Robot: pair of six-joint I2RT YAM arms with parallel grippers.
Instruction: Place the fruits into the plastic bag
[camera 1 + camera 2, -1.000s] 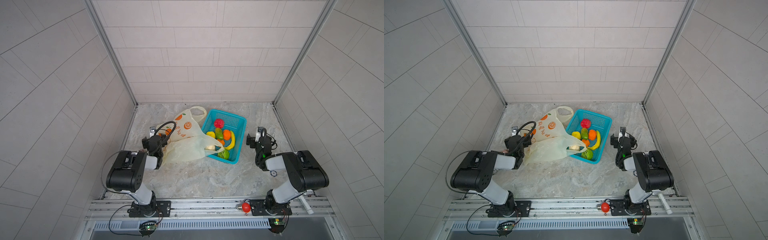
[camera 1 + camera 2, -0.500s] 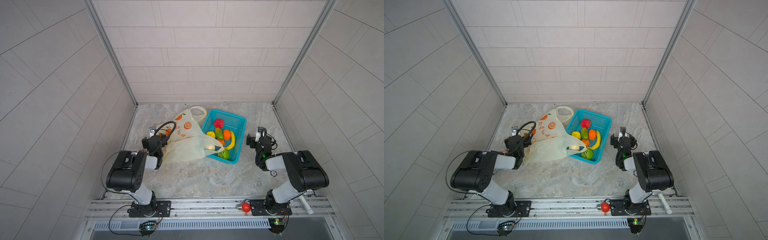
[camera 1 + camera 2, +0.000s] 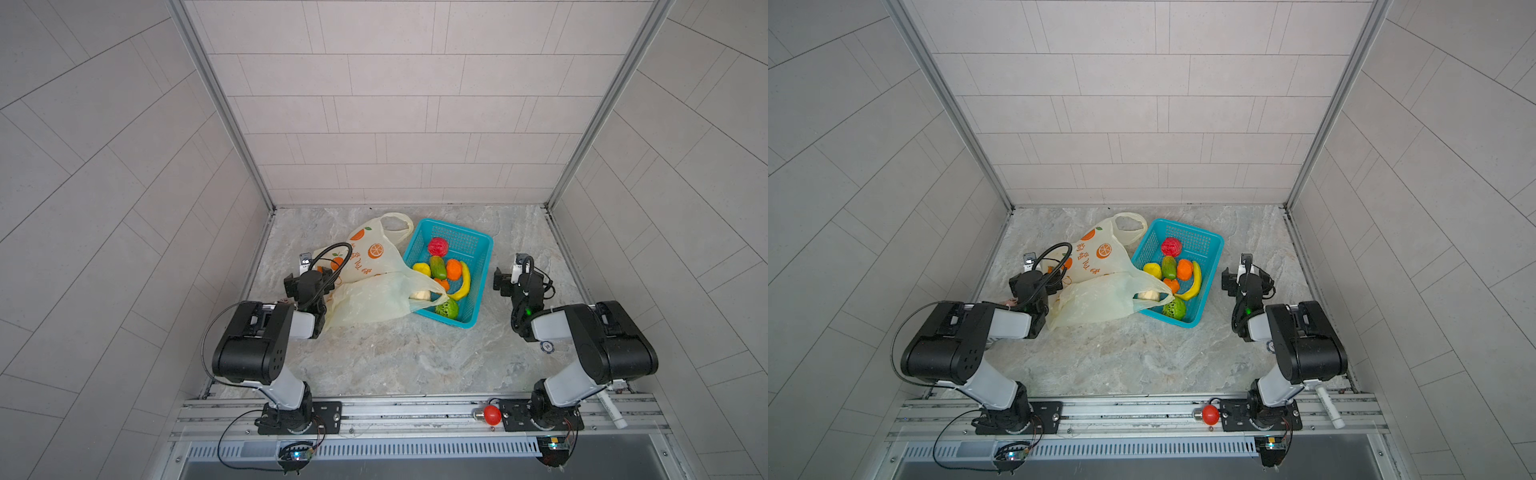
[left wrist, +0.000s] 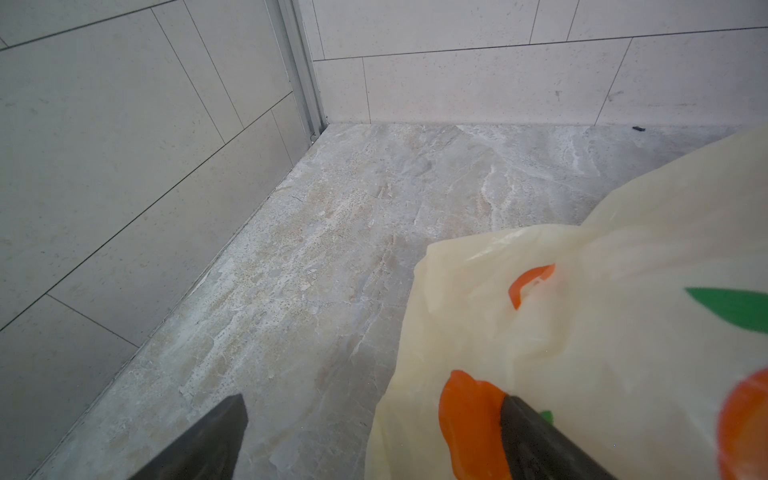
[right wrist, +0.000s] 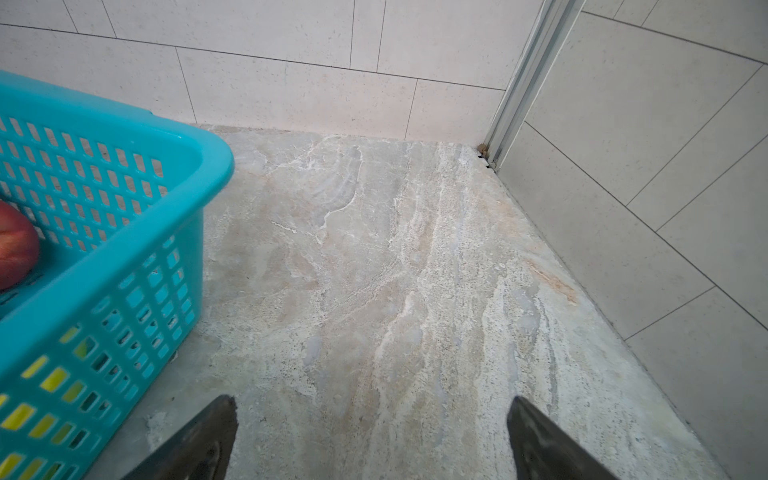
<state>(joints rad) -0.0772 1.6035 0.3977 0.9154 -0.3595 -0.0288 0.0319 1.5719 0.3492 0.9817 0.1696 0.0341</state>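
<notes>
In the teal basket (image 3: 457, 229) lie the fruits (image 3: 446, 270), the banana (image 3: 464, 282) lengthwise along the wall toward my right end effector (image 5: 370, 415) (open, empty, just outside it). The plastic bag (image 3: 374, 299) drapes over the opposite rim, with my open left end effector (image 4: 374, 405) at its far edge.

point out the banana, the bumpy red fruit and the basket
banana (image 3: 466, 281), in a top view, middle of its curve
bumpy red fruit (image 3: 437, 247), in a top view, its centre
basket (image 5: 166, 137), right wrist view, its rim
</notes>
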